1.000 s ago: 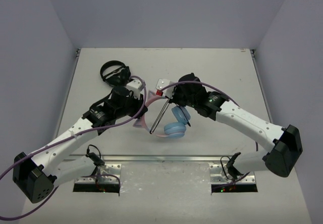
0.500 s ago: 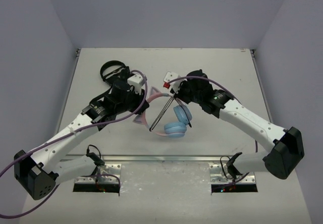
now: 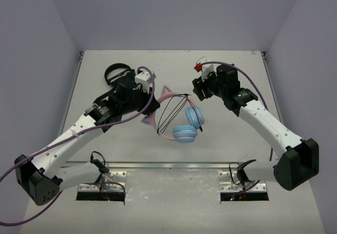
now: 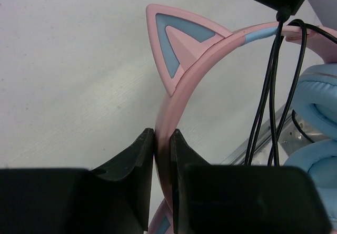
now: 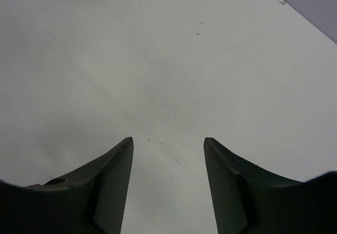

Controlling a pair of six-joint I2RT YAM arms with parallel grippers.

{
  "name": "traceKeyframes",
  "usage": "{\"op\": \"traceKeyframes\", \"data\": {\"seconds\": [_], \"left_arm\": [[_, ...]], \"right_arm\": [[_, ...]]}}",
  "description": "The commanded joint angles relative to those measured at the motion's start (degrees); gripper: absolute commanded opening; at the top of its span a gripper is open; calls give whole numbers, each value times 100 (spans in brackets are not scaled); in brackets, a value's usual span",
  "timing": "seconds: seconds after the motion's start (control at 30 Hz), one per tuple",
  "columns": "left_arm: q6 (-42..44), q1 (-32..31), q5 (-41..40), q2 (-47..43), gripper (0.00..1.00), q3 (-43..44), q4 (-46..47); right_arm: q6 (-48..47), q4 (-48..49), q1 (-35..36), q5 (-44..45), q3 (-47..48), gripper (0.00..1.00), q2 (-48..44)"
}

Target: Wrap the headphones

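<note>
The headphones (image 3: 184, 126) have a pink headband with cat ears (image 3: 167, 93) and light blue ear cups. They are held just left of the table's middle. The thin black cable (image 3: 171, 111) hangs in loops across the headband. My left gripper (image 3: 149, 106) is shut on the pink headband (image 4: 181, 81), with the band pinched between its fingers (image 4: 138, 155). The cable (image 4: 273, 86) and a blue ear cup (image 4: 318, 105) show to the right in the left wrist view. My right gripper (image 3: 197, 90) is open and empty, up and right of the headphones, over bare table (image 5: 168, 144).
All-black headphones (image 3: 117, 75) lie at the back left, behind my left wrist. A metal rail (image 3: 168, 165) runs along the table's near edge. Grey walls stand on the left, right and back.
My right gripper has moved up and to the right, away from the headband, and is now empty. The cable now hangs in loose loops. My left gripper has shifted slightly back with the headband.
</note>
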Motion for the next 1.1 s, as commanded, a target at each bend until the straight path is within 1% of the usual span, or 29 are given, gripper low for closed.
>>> {"op": "traceKeyframes", "data": {"seconds": [0.0, 0.17, 0.2, 0.27, 0.3, 0.33, 0.37, 0.4, 0.43, 0.5, 0.57, 0.63, 0.7, 0.8, 0.83, 0.93, 0.97, 1.03, 1.07], "left_arm": [[-232, -40, 105, 108, 0, 467, 469], [-39, -31, -474, 555, 0, 1055, -146], [100, -31, -537, 626, 0, 1230, -382], [251, -31, -729, 880, 0, 1407, -673], [321, -31, -957, 943, 0, 1495, -796], [348, -31, -1073, 996, 0, 1487, -954], [391, -31, -1239, 1040, 0, 1443, -982], [427, -31, -1302, 1049, 1, 1338, -991], [427, -31, -1389, 1049, 0, 1276, -973], [410, -31, -1460, 1066, 0, 1153, -877], [401, -40, -1461, 1197, 0, 1056, -850], [471, -66, -1382, 1303, 0, 995, -789], [506, -66, -1285, 1383, 0, 907, -623], [532, -66, -1083, 1444, 0, 758, -447], [541, -66, -1056, 1479, 0, 705, -420], [550, -66, -1004, 1514, 0, 643, -341], [550, -66, -986, 1506, 0, 608, -314], [533, -75, -898, 1515, 0, 590, -297], [533, -75, -881, 1506, 0, 556, -279]], "right_arm": [[763, 223, -341, -488, 44, 58, 35], [1220, 153, -631, -331, -18, 58, 247], [1403, 109, -701, -139, 17, 59, 291], [1598, -14, -781, -84, 148, 61, 317], [1712, -179, -807, 90, 349, 66, 326], [2017, -320, -851, 231, 499, 77, 335], [2194, -470, -869, 346, 648, 78, 352], [2475, -845, -878, 495, 1015, 79, 361], [2608, -1032, -886, 514, 1193, 86, 361], [3055, -1331, -878, 496, 1483, 94, 230], [3337, -1245, -860, 15, 1441, 99, 28], [3724, -859, -729, -529, 1169, 99, -244], [3970, -875, -449, -427, 1142, 99, -246], [4164, -1191, 420, 213, 1326, 99, -26], [4226, -1201, 562, 493, 1309, 99, 9], [4428, -1166, 932, 846, 1160, 99, 106], [4455, -1131, 1020, 1074, 1073, 98, 124], [4376, -1043, 1275, 1216, 1010, 94, 264], [4280, -990, 1380, 1226, 1010, 88, 325]]}}
